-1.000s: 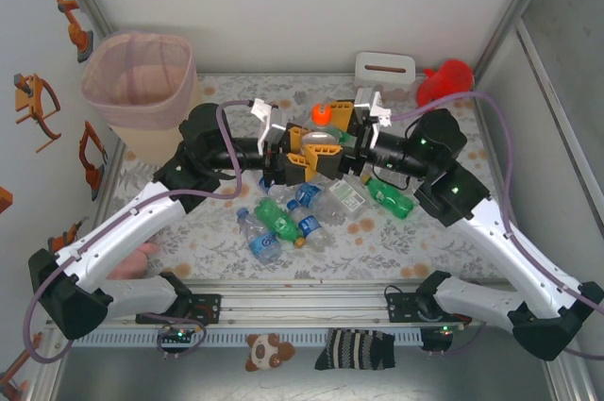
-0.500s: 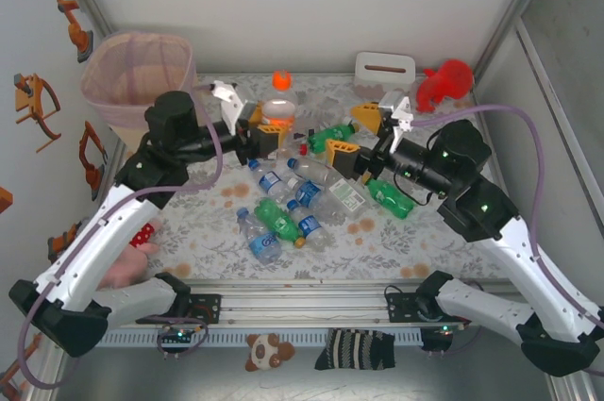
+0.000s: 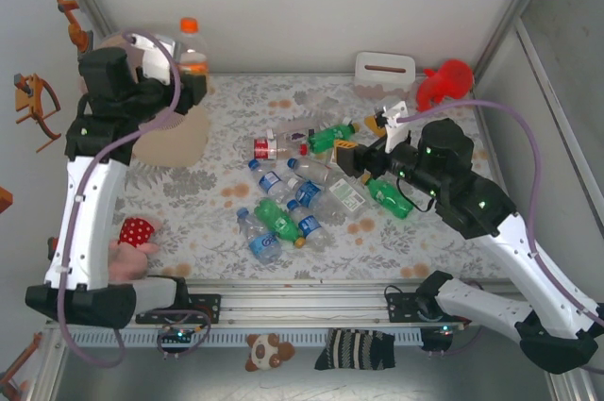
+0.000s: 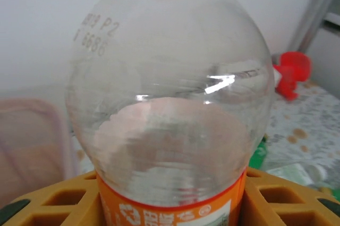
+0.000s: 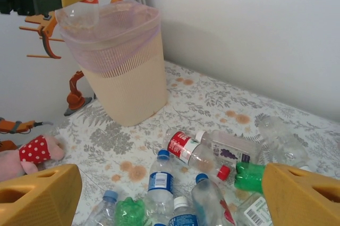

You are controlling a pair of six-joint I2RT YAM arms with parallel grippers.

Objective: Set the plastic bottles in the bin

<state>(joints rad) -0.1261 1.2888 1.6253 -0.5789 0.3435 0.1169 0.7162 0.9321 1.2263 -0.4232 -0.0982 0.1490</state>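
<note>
One bottle held over the bin, the others lying on the tabletop

Near the middle of the tabletop, a heap of plastic bottles (image 3: 300, 195) lies on its side: clear ones with blue labels, a green bottle (image 3: 276, 217) and a red-labelled bottle (image 3: 269, 148). The right gripper (image 3: 361, 137) hangs high above the right side of this heap with its fingers wide apart and nothing between them. At the far left corner stands the bin (image 5: 125, 72) with its pink bag (image 5: 114, 42) over the rim; what is inside I cannot tell. The left gripper (image 3: 189, 75) is clamped on an orange-labelled bottle (image 4: 170, 103) above the rim of the bin.
</note>
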